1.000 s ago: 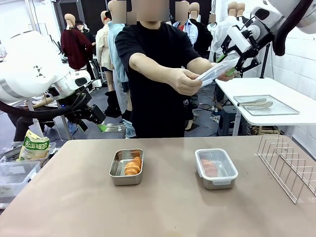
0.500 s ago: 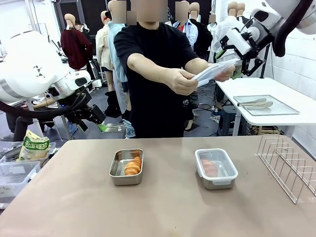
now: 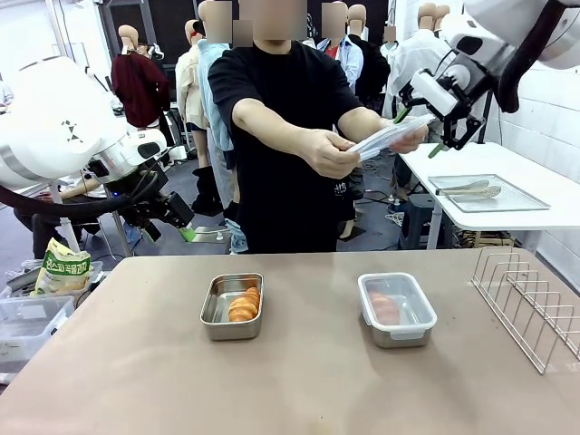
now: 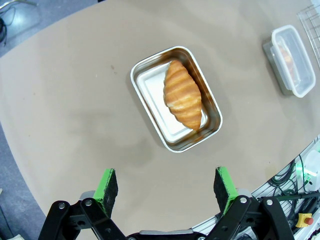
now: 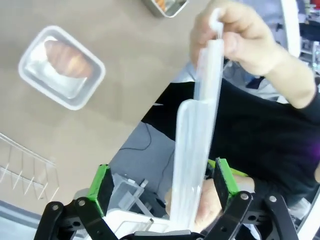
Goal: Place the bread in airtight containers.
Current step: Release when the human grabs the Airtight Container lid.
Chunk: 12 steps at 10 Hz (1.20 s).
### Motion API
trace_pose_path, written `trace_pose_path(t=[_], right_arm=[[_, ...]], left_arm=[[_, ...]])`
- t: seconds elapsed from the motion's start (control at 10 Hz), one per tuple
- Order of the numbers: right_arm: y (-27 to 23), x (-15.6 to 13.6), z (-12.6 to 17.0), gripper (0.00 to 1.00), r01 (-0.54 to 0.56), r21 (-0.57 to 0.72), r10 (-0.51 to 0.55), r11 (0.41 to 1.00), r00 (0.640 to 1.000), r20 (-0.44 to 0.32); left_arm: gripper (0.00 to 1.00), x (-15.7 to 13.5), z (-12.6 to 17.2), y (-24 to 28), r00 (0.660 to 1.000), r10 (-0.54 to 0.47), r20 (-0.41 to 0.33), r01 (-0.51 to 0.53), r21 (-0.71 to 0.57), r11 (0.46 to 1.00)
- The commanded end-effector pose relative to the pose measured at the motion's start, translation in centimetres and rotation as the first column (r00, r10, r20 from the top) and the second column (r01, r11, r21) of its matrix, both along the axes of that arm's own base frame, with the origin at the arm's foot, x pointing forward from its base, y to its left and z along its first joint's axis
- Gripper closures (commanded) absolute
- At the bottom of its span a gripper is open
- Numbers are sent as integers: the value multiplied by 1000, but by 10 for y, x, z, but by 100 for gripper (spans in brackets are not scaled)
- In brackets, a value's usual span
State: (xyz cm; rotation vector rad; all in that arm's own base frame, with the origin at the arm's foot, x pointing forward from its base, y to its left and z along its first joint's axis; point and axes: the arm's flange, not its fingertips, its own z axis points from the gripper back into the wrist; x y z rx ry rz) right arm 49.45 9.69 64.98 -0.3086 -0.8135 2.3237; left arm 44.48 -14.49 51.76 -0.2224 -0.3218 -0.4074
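On the brown table (image 3: 299, 381), toward the far side, stand two small rectangular shiny steel pans with rounded corners. The left-hand pan (image 3: 232, 306) is uncovered and holds a golden-brown ridged croissant (image 3: 244, 304) lying along its right wall. The right-hand pan (image 3: 396, 311) carries a clear, white-rimmed plastic lid (image 3: 397, 301), and a second croissant (image 3: 384, 307) shows through it. A wire rack (image 3: 528, 305) stands at the table's right edge, well apart from both pans.

The left gripper (image 4: 166, 186) hangs above the table to the left of the open pan, its jaws spread wide and empty.

At the far side a person holds a second clear, white-rimmed plastic lid (image 3: 390, 137) out in both hands (image 3: 333, 150). The right gripper (image 3: 426, 122) is raised to it; in the right wrist view the lid passes edge-on between the green pads (image 5: 222, 182), which stand wide and clear of it on either side. The jaws are open, not gripping.

Judgement: both croissants are placed and one pan is sealed. The step in hand is the handover of the remaining lid. The next move calls for the right jaws to stay open while the person takes the lid away.
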Motion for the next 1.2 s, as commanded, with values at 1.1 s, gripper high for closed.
trace_pose_path(t=[1.1], right_arm=[[-2,-1,4,0,18,38,-18,999,1000,16]], left_arm=[[0,1,1,1,1000,2,3,-2,0,1000]])
